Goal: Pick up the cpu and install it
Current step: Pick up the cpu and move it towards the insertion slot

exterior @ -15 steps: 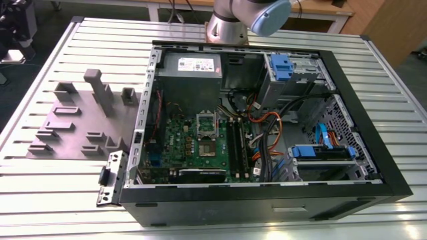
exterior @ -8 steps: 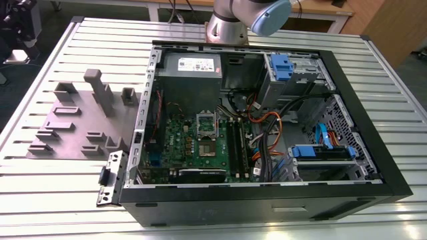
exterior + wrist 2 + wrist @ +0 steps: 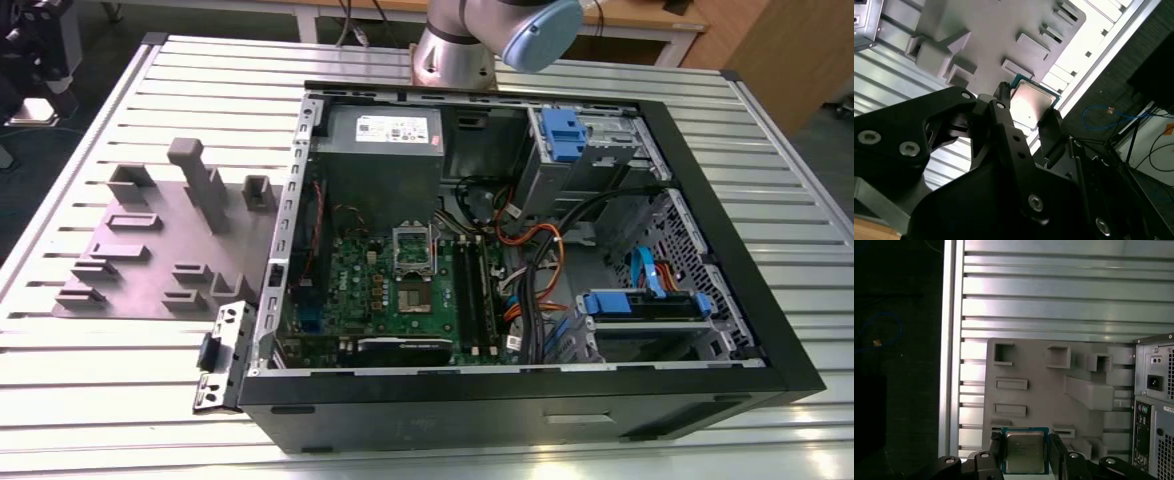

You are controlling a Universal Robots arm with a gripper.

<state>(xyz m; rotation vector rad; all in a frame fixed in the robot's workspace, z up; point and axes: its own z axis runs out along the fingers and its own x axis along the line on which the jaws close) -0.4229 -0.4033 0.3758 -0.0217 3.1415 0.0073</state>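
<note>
Gripper (image 3: 1026,456) clamped on cpu (image 3: 1025,450), one finger (image 3: 996,449) on each of two opposite edges. Silver top faces cam in both wrist views. Cpu held up in air, seen against edge of grey fixture tray (image 3: 1054,390). Ext. view: tray (image 3: 147,250) lies on slatted tabletop (image 3: 107,400), at exterior view's left of open PC case (image 3: 534,405). Mobo socket (image 3: 415,262) sits mid-case.

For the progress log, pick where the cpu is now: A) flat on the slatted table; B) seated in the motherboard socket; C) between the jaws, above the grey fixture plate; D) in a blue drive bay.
C: in both wrist views the jaws of the gripper clamp the cpu, with the grey fixture plate beyond it.
</note>
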